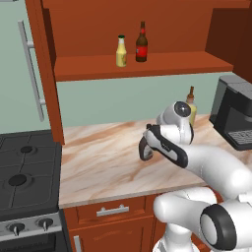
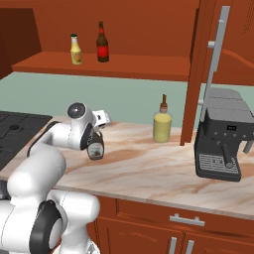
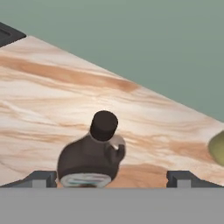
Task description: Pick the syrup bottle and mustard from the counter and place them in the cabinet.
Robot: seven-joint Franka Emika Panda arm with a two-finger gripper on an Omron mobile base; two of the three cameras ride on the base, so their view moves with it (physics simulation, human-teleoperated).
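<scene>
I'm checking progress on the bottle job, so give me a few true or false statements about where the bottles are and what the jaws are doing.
1. The syrup bottle is on the counter. True.
2. The gripper is shut on the syrup bottle. False: its jaws stand open, one on each side of the bottle.
3. The mustard is on the counter. True.
4. The slim red-label bottle is on the counter. False: it stands on the shelf beside a yellow bottle.
5. The dull-yellow bottle is on the counter near the wall. True.
</scene>
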